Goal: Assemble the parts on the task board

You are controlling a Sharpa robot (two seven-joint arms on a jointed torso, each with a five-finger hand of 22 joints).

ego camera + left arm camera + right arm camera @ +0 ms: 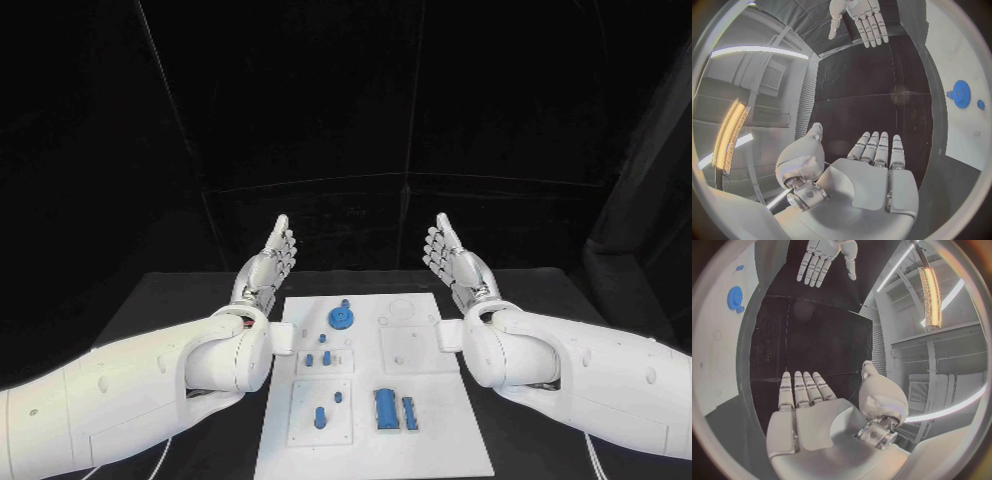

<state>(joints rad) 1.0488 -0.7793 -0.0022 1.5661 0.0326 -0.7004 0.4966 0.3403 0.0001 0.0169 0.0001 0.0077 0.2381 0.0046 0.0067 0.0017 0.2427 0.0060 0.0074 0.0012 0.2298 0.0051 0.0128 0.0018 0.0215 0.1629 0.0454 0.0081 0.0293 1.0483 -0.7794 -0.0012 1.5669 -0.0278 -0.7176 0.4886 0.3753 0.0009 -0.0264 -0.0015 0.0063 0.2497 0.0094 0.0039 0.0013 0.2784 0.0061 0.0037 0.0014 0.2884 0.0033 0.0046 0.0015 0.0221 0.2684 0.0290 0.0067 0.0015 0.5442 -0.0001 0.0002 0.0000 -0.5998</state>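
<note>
Task board (433, 420) lies between flat left hand (267, 265) and right hand (459, 262).

Black table (188, 295): flat, dark top. White task board (433, 440) lies flat at centre, long side running away from robot, w/ table surface exposed on both sides and beyond its far edge.

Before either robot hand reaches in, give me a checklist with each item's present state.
1. Left robot hand holds nothing, fingers straight: ok.
2. Right robot hand holds nothing, fingers straight: ok.
3. Both hands off the task board, one at each side of its far end: ok.
4. Round blue part lies unobstructed at the far end: ok.
5. Two upright blue blocks at the near end, untouched: ok.
6. Which parts are already seated: cannot tell.
</note>
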